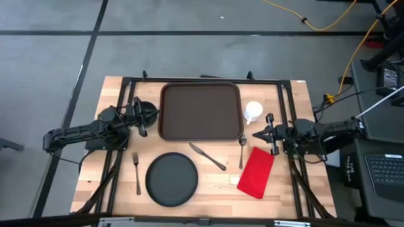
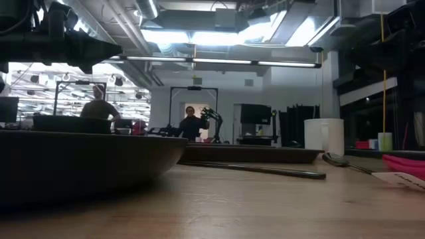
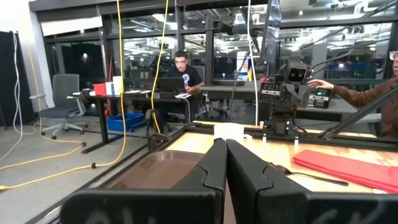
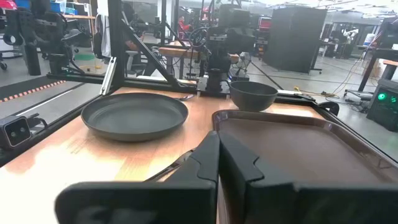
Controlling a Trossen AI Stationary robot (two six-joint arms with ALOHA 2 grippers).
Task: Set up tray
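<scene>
The dark brown tray (image 1: 201, 111) lies flat at the table's far middle, also visible in the right wrist view (image 4: 292, 146) and the left wrist view (image 3: 163, 169). It holds nothing. My left gripper (image 1: 146, 116) is shut (image 3: 225, 155) at the tray's left edge, by a small dark bowl (image 4: 253, 95). My right gripper (image 1: 255, 134) is shut (image 4: 219, 149) to the right of the tray, pointing at it, between the white cup (image 1: 252, 112) and the red napkin (image 1: 256, 171).
On the near half lie a round black plate (image 1: 172, 179), a fork (image 1: 136, 172) to its left, a knife (image 1: 208, 156) and another utensil (image 1: 242, 151) beside the napkin. A black frame (image 1: 284, 82) borders the table. People sit at desks beyond the table.
</scene>
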